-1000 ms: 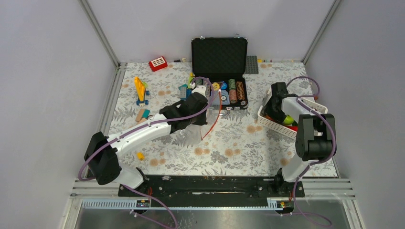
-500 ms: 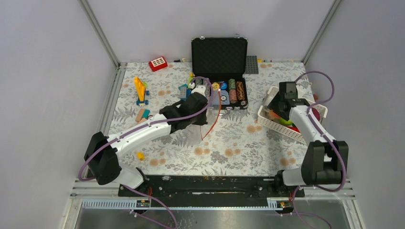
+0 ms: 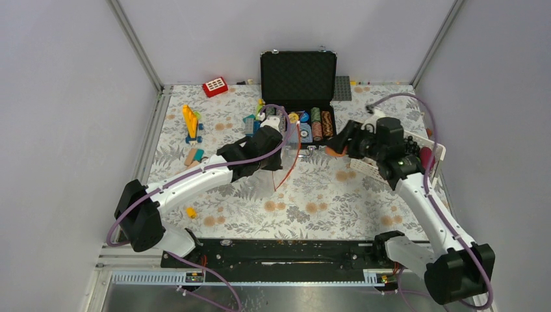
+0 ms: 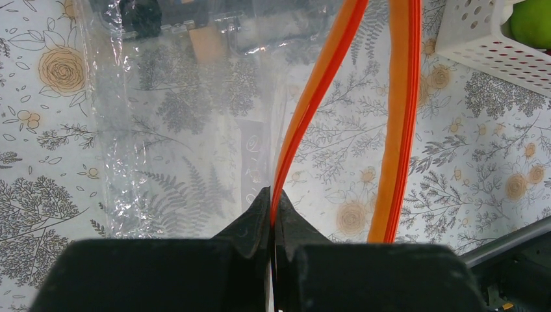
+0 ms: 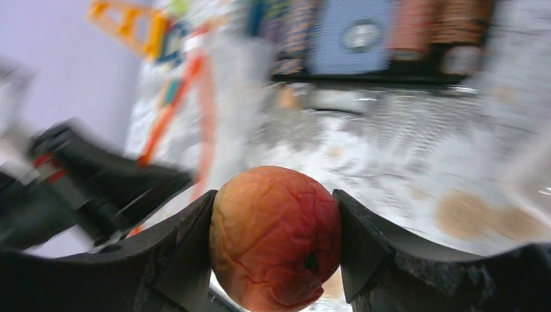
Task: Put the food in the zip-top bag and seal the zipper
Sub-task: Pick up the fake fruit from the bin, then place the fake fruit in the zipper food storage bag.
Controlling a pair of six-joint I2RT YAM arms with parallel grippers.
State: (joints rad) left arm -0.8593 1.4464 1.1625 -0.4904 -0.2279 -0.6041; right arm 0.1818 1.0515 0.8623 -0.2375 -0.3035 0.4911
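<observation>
My left gripper (image 3: 275,160) is shut on one orange-red zipper (image 4: 305,110) strip of the clear zip-top bag (image 4: 175,123) and holds its mouth up above the table; the other strip (image 4: 397,117) hangs apart to the right. In the top view the bag (image 3: 260,180) droops under the gripper. My right gripper (image 5: 274,221) is shut on a round orange-red toy fruit (image 5: 276,240) and holds it in the air (image 3: 333,151), right of the bag and left of the basket. The right wrist view is blurred, with the bag's zipper (image 5: 174,110) ahead at the left.
A white perforated basket (image 3: 365,168) at the right holds more food, including a green piece (image 4: 533,19) and a magenta piece (image 3: 425,156). An open black case (image 3: 299,75) with poker chips stands behind. Yellow and blue blocks (image 3: 191,123) lie at the left.
My right arm has lifted out of the basket and swung left toward the bag with the orange-red fruit in its jaws. The left arm and the bag have not moved.
</observation>
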